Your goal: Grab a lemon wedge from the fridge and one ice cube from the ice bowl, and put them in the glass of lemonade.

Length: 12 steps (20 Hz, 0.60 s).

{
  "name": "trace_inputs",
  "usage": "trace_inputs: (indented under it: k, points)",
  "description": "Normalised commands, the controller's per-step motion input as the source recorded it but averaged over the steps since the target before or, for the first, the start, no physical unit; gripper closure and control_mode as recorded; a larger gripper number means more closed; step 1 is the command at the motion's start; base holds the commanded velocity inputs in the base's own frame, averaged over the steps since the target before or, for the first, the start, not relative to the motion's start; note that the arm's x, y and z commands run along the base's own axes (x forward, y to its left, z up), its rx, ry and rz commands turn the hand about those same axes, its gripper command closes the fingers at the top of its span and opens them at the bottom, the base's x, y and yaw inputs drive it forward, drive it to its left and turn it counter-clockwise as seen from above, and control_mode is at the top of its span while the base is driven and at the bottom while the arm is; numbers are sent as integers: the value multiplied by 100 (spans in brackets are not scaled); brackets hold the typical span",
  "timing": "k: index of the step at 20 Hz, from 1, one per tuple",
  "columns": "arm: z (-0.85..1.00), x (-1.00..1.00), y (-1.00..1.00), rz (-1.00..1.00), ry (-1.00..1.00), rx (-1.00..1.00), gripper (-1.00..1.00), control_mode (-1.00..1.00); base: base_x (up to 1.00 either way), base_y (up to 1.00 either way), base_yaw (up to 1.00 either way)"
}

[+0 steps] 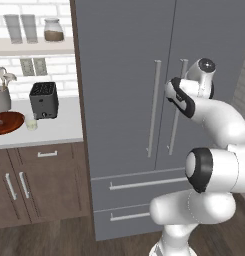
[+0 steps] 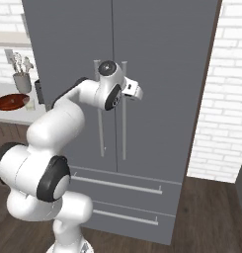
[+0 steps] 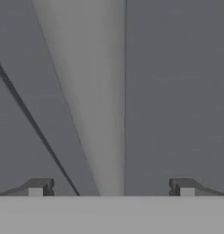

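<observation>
Hand view shows the gripper (image 3: pixel 111 189) with its fingers spread wide around a silver door handle (image 3: pixel 97 105) of the fridge (image 1: pixel 124 60), nothing clamped yet. Both doors are shut (so the lemon wedge inside is hidden). On the counter wait the ice bowl (image 1: pixel 6 122) and, just beside it, the glass of lemonade (image 1: pixel 31 124). Risk, as I judge it: the handle sits roughly centred between the tips, but closing could skew the grip and slip when pulling.
</observation>
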Motion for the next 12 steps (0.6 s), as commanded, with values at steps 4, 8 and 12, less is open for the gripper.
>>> trace_inputs:
  k: [4,8,12]
  points:
    - [-20,30,0,0,0,0,-100,-100,0,0,0]
    - [-32,31,0,0,-4,0,-100,-100,0,0,0]
    - [-14,18,0,0,-3,0,-100,-100,0,0,0]
